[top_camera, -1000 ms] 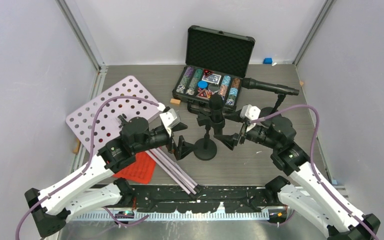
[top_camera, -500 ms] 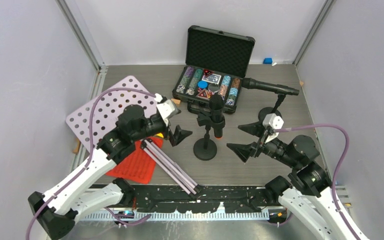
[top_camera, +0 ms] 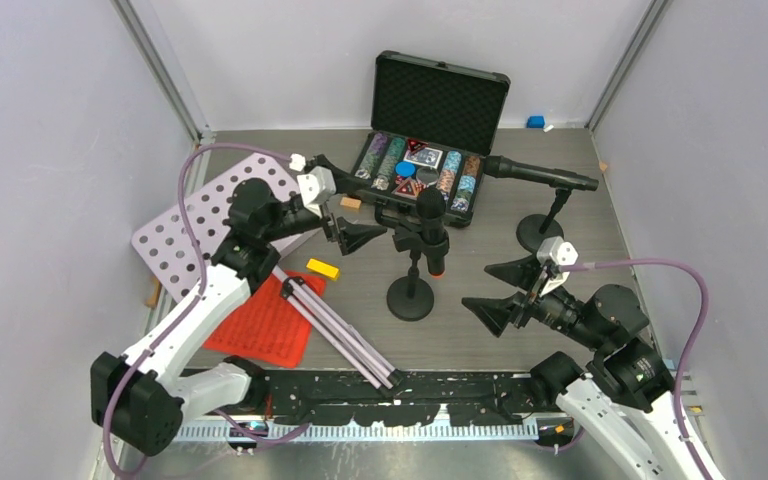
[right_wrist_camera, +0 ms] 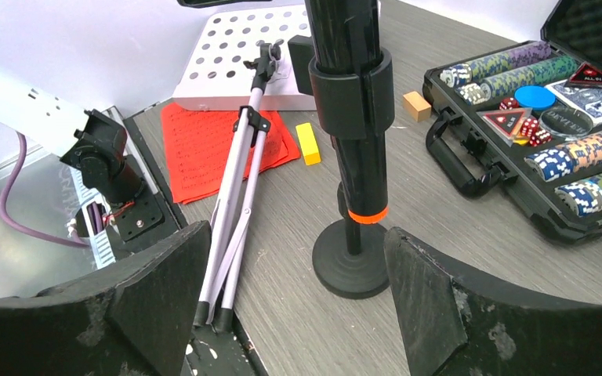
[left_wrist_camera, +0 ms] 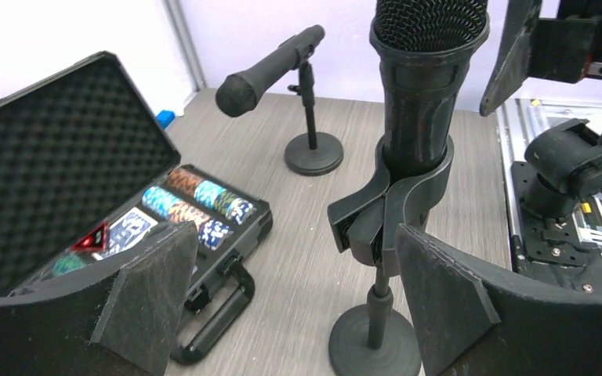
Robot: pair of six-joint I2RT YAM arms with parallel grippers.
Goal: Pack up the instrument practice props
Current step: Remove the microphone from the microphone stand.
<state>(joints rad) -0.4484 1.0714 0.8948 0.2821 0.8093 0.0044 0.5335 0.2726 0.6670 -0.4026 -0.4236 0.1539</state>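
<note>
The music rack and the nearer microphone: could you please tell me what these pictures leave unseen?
- Music rack, top view: the left arm covers its middle, so where the tripod legs join it is hidden.
- Red pages, top view: partly covered by legs and arm; their number is unclear.
- Nearer microphone, right wrist view: head cut off by the top edge.

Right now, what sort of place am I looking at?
Likely a robot test booth, not a music room: a left arm and right arm bolted to a table, plain walls close around, and props like a microphone and a poker chip case.
</note>
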